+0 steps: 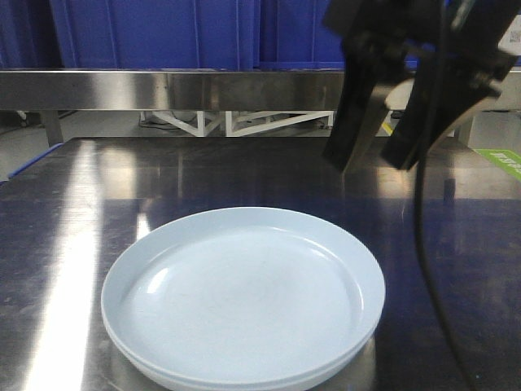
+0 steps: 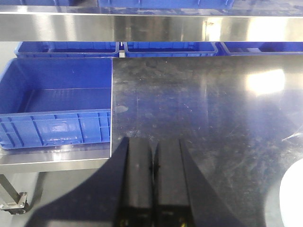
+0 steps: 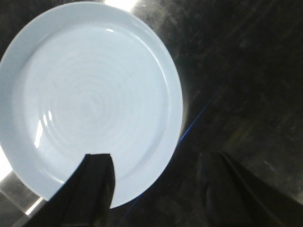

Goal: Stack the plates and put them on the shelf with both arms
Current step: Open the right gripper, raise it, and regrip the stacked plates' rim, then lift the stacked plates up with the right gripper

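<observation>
**Two plates stacked on the steel table, both grippers free**

The plates [image 1: 244, 297] sat one inside the other on the dark tabletop [image 1: 73, 212], near its front edge. The lower plate showed only as a thin second rim under the upper one. The upper plate's glossy well showed only faint concentric rings and glints of light. From the right wrist view, the stack [image 3: 90, 99] lay to the left, with one finger's tip in front of its near rim.

The right gripper [image 1: 378, 134] hung above the table behind the stack and to its right, touching neither plate. Its fingers stood well apart with nothing between them, and the wrist view showed the same gap [image 3: 161, 189]. The left gripper [image 2: 154, 165] hovered over bare tabletop with its two black fingers pressed together along a thin seam. A sliver of plate rim [image 2: 293, 198] showed at the far right of that view.

The shelf's front rail [image 1: 163, 88] ran across behind the table. Beside the table stood an open blue crate [image 2: 57, 101] with its floor showing plain blue plastic. More blue crates [image 2: 165, 48] lined up beyond the table; their insides were probably the same, but the angle was too shallow to tell.
</observation>
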You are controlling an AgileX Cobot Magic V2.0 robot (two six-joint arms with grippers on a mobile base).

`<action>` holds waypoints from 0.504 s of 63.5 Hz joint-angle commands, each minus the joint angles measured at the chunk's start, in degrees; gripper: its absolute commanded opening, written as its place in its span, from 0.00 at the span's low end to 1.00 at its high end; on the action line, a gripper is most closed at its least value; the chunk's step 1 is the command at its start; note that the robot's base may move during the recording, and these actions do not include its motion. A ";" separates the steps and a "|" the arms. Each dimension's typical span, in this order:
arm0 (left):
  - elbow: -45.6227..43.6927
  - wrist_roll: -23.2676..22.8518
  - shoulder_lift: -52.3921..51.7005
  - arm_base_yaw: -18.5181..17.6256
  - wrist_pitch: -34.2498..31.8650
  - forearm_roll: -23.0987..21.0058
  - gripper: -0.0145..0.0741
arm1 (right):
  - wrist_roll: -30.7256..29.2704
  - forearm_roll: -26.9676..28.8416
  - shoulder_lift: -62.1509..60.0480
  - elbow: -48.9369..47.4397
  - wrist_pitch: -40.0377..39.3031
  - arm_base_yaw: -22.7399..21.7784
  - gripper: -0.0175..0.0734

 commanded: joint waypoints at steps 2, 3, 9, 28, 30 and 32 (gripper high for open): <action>-1.63 -0.58 0.03 -0.42 -4.13 -0.22 0.26 | -0.36 0.42 2.14 -1.50 -1.76 -0.01 0.74; -1.63 -0.58 0.03 -0.42 -4.13 -0.22 0.26 | -0.36 0.42 2.74 -1.50 -1.76 -0.01 0.74; -1.63 -0.58 0.03 -0.42 -4.13 -0.22 0.26 | -0.36 0.17 6.28 -1.50 -2.31 -0.01 0.74; -1.63 -0.58 0.03 -0.42 -4.13 -0.14 0.26 | -0.81 0.17 11.95 -1.50 -5.21 -0.01 0.74; -1.63 -0.58 0.03 -0.42 -4.13 0.05 0.26 | -0.81 0.17 11.96 -1.50 -5.29 -0.01 0.73; -1.63 -0.58 0.03 -0.42 -4.13 0.30 0.26 | -0.81 0.17 12.01 -1.50 -5.33 -0.01 0.71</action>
